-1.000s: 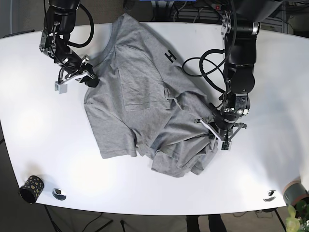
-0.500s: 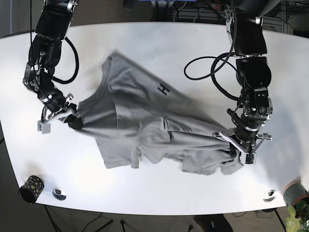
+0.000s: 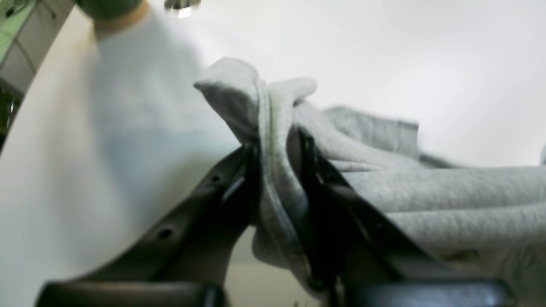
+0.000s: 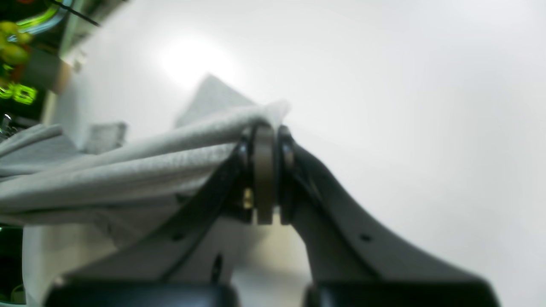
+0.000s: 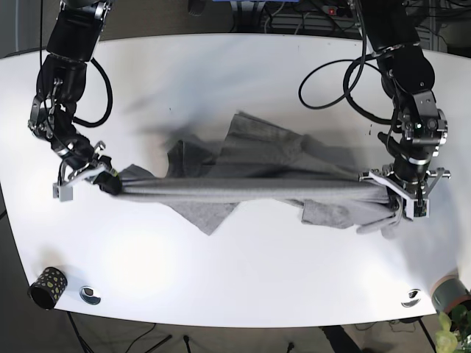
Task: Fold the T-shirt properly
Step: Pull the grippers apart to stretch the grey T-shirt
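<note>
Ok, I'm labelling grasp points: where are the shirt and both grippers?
shirt [image 5: 250, 187], base view, stretched middle band.
left gripper [image 3: 275, 170], left wrist view, between fingertips.
right gripper [image 4: 264, 140], right wrist view, between fingertips.

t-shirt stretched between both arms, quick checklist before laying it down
1. Left gripper shut on the t-shirt: ok, cloth is bunched between its fingers.
2. Right gripper shut on the t-shirt: ok, fabric pinched at the tips.
3. Cloth pulled taut between the arms: ok, a straight band in the base view.
4. Shirt spread flat: not ok, loose flaps hang above and below the band.
5. Bare table in front to lay it on: ok.
6. Which parts of the shirt are gripped: cannot tell.
</note>
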